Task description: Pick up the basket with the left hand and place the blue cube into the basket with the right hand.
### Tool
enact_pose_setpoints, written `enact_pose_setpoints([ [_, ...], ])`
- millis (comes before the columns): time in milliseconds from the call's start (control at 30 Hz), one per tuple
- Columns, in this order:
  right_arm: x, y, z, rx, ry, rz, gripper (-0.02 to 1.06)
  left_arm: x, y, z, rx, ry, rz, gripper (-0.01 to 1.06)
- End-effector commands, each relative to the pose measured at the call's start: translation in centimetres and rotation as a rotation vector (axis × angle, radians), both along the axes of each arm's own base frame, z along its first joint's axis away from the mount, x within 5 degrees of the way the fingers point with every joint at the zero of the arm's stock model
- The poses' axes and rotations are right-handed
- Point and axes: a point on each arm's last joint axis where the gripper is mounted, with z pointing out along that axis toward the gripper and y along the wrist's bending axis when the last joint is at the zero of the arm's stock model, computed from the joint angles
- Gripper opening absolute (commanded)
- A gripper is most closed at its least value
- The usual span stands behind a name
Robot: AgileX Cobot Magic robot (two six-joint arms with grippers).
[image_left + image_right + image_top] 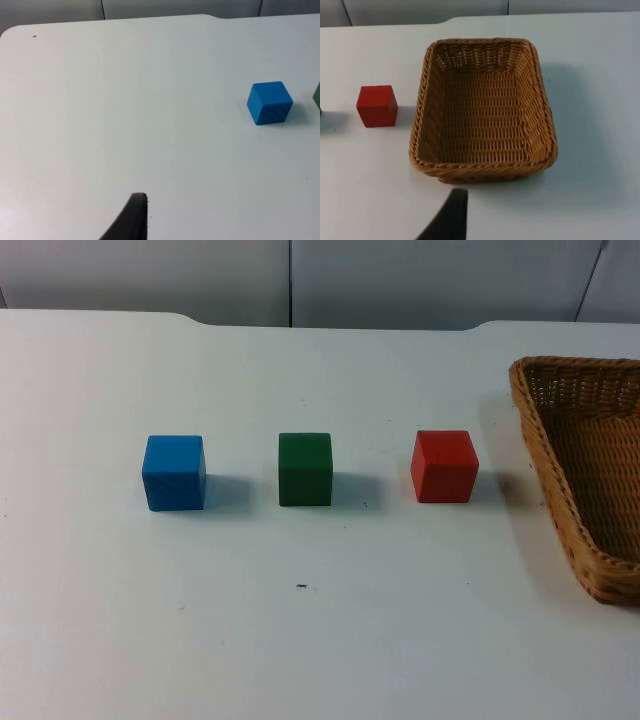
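While the white worktop carries everything, the wicker basket sits at its right edge, upright, with nothing in it. 3 cubes stand in a row, each apart from the next: blue cube at left, green cube in the middle, red cube nearest the basket. Left gripper hangs above bare worktop, well apart from the blue cube; right gripper hangs high above the worktop, well short of the basket. Whether either is spread, I cannot tell.
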Motion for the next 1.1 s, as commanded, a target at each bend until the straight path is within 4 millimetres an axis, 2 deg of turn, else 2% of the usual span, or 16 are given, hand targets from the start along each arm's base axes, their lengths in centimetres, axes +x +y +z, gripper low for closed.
enact_pose_setpoints([
  [0,0.1,0.0,0.1,-0.012,-0.003,0.007,1.04,0.0,0.0,0.0,-0.004,-0.006,-0.010,1.05],
  [67,0.4,0.1,0.3,-0.012,0.013,0.007,1.04,0.0,0.0,0.0,-0.006,-0.006,-0.011,1.05],
  [267,2.7,0.1,2.6,-0.020,0.045,0.015,1.04,0.2,-0.6,0.2,-0.062,0.001,-0.047,1.05],
  [400,5.2,0.2,5.4,-0.043,0.009,0.032,1.04,1.3,-1.1,1.9,-0.128,0.012,-0.082,1.05],
  [433,5.2,0.2,5.4,-0.043,0.009,0.032,1.04,1.3,-1.1,1.9,-0.128,0.012,-0.082,1.05],
  [567,7.7,0.3,8.3,-0.046,-0.004,0.038,1.04,3.3,-1.4,4.0,-0.171,0.030,-0.094,1.05],
  [600,7.7,0.3,8.3,-0.046,-0.004,0.038,1.04,3.3,-1.4,4.0,-0.171,0.030,-0.094,1.05],
  [733,11.0,0.4,10.2,-0.060,0.045,0.049,1.04,6.2,-2.2,6.3,-0.241,0.027,-0.178,1.05],
  [767,11.0,0.4,10.2,-0.060,0.045,0.049,1.04,6.2,-2.2,6.3,-0.241,0.027,-0.178,1.05],
  [900,13.9,0.8,11.2,-0.037,0.086,0.071,1.04,9.2,-3.3,7.5,-0.337,0.034,-0.271,1.05],
  [933,14.4,1.0,11.4,-0.034,0.092,0.091,1.04,10.0,-3.5,7.4,-0.366,0.051,-0.294,1.04],
  [967,14.4,1.0,11.4,-0.034,0.092,0.091,1.04,10.0,-3.5,7.4,-0.366,0.051,-0.294,1.04],
  [1067,16.0,1.6,11.7,-0.008,0.102,0.157,1.04,12.3,-4.3,6.9,-0.427,0.115,-0.376,1.04],
])
